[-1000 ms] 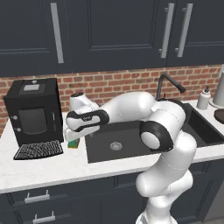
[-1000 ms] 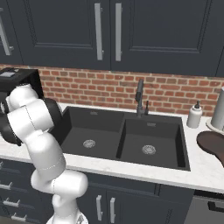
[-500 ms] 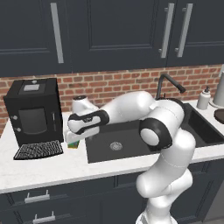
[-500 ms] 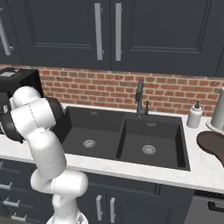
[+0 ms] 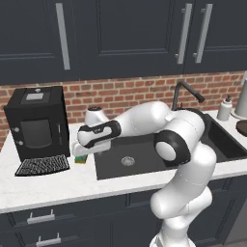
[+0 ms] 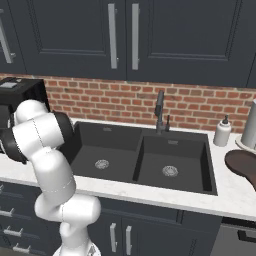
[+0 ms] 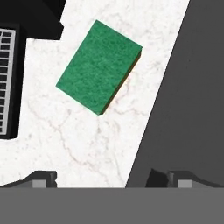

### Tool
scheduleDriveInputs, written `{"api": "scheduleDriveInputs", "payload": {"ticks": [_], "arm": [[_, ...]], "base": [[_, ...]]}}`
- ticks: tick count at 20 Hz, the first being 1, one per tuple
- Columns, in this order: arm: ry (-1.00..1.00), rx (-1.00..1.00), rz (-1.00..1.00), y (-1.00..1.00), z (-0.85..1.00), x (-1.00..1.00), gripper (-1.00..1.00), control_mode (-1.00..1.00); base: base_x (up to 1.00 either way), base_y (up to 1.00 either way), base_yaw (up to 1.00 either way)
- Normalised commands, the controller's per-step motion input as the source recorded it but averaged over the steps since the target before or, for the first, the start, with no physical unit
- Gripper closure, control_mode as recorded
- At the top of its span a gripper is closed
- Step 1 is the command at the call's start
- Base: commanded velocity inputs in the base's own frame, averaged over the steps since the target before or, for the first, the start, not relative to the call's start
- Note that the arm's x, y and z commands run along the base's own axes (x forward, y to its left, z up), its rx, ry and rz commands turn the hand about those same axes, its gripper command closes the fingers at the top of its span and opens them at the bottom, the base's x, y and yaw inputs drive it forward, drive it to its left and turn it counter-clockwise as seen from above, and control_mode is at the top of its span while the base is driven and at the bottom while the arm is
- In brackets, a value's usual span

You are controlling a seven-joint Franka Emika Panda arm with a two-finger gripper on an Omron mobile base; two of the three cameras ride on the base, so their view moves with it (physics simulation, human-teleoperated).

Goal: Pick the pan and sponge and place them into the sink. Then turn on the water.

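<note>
While the end effector [image 7: 111, 177] hangs over the sponge [image 7: 99, 66] with its jaws spread fully and nothing between them, the main risk is alignment. Hand view: the sponge lies flat on the white bench [image 7: 87, 140], rotated off square to the fingertips [image 7: 41, 178], and sits ahead of them rather than between them. Dropping straight down from here likely lands one finger on the green top or misses it altogether.

Second risk: the sponge is just beside the sink [image 5: 144, 159] edge, on the coffee machine [image 5: 37, 123] side. One finger hangs over the sink side of the rim. A descent without shifting away from the sink could catch that finger on the rim, or nudge the sponge.

Third: the coffee machine's drip grille [image 5: 42, 165] is near the sponge on the far side from the sink, so little room for a sideways correction.

Pan [image 6: 242, 165] sits on the bench well apart, beyond the sink's other end, near the soap bottle [image 6: 222, 132]. Not at risk yet. Faucet [image 6: 160, 107] shows no water running.
</note>
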Motion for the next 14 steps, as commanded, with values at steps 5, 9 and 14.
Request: {"api": "scheduleDriveInputs", "payload": {"ticks": [5, 9, 14], "arm": [[0.0, 0.01, -0.19, 0.23, -0.02, 0.16, -1.0, -1.0], [0.0, 0.0, -0.19, 0.26, -0.14, 0.06, -1.0, -1.0], [0.0, 0.0, -0.17, 0.2, -0.14, 0.05, -1.0, -1.0]], "base": [[0.0, 0.0, 0.0], [0.0, 0.0, 0.0], [0.0, 0.0, 0.0]]}}
